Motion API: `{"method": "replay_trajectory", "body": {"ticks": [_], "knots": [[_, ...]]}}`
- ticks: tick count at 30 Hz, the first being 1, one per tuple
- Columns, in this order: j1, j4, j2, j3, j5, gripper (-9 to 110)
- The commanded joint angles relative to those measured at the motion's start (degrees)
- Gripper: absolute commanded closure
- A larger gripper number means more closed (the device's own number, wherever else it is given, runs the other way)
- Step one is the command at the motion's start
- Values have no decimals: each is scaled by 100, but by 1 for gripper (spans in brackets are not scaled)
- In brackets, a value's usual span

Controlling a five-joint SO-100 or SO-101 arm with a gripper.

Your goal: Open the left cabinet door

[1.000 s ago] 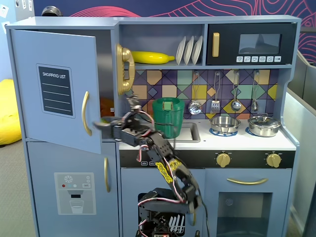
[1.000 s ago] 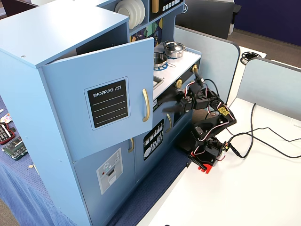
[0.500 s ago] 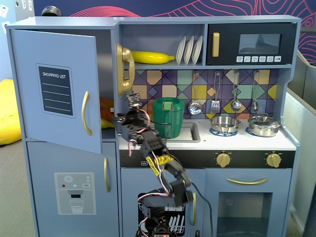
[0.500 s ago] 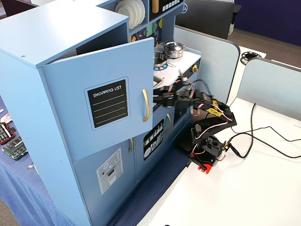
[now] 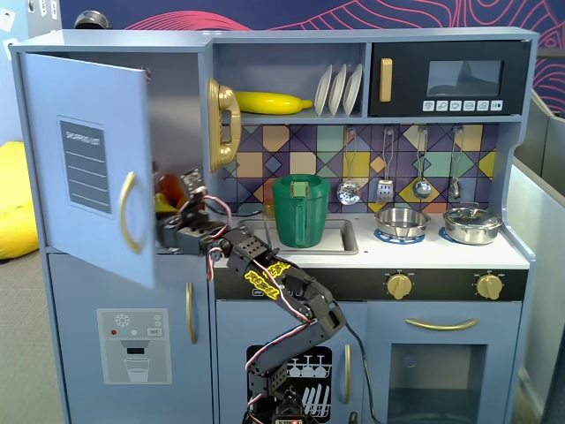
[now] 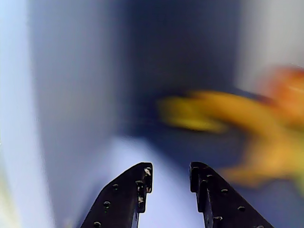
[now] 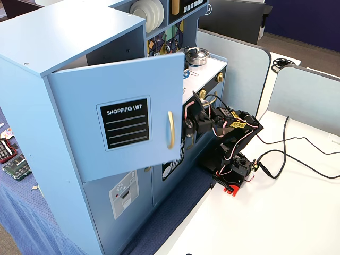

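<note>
The left cabinet door (image 5: 84,168), blue-grey with a black "SHOPPING LIST" panel and a vertical gold handle (image 5: 126,212), stands swung out from the fridge; it also shows in the other fixed view (image 7: 122,117). My gripper (image 5: 172,223) is at the door's free edge, partly behind it, pointing into the open compartment; it also shows beside the door edge (image 7: 187,123). In the wrist view my gripper (image 6: 171,173) has its jaws a little apart with nothing between them. Blurred yellow and orange toy food (image 6: 228,114) lies inside the compartment.
Below is the door with the ice-dispenser graphic (image 5: 132,344) and the small dish-rack door (image 5: 305,380). A green pitcher (image 5: 300,210) stands in the sink, and a gold phone (image 5: 223,124) hangs to the left. The arm's base and cables (image 7: 297,159) sit on the white table (image 7: 276,223).
</note>
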Motion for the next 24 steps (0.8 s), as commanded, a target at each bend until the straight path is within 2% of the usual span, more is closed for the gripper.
{"method": "replay_trajectory", "body": {"ticks": [1,4,7,17,24], "knots": [[-800,-114,105,-352,-149,101],[-1143,-132,176,-281,-299,101],[-809,-53,404,0,-185,101],[3085,1441,1661,1907,853,101],[5247,2470,2909,3955,1389,101]]}}
